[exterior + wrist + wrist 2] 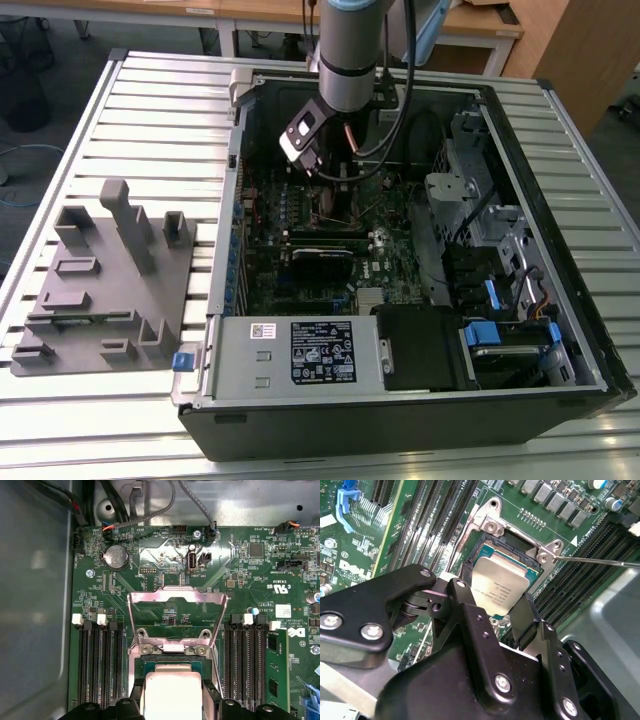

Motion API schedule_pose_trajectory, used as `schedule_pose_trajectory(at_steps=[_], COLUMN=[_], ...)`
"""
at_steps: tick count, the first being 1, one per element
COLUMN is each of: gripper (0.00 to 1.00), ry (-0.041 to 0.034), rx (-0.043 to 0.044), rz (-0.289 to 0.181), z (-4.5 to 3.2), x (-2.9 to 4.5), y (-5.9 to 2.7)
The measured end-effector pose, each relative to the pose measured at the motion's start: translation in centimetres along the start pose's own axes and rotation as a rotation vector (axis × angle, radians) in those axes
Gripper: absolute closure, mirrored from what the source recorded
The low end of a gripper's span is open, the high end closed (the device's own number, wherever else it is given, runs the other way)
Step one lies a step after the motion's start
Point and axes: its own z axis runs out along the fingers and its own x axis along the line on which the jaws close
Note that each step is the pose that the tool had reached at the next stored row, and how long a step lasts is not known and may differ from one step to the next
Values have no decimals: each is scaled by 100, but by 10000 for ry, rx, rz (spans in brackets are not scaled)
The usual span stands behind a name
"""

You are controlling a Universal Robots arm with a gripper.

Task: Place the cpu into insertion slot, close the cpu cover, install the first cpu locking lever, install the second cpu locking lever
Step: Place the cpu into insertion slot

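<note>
A grey fixture block [110, 300] lies at the slatted table's [150, 110] edge (the exterior view's left), beside the open computer case [400, 425].

We see a pale silver-grey cpu [500, 587] with small dark print, and a matt black claw [493, 602]. The board [240, 570] is green with fine lighter traces, the cover [175, 598] bare shiny silver. The memory slots [97, 665] are black with white end clips. The tabletop [150, 100] is pale grey in long ribbed stripes, the jig [100, 290] plain mid-grey.
</note>
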Motion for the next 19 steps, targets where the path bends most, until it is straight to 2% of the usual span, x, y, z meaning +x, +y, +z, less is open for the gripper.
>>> schedule_pose_trajectory(at_steps=[9, 19], gripper=[46, 46], ry=[0, 2], rx=[0, -1], rz=[1, 2], z=[64, 69], x=[-1, -1], y=[-7, -12])
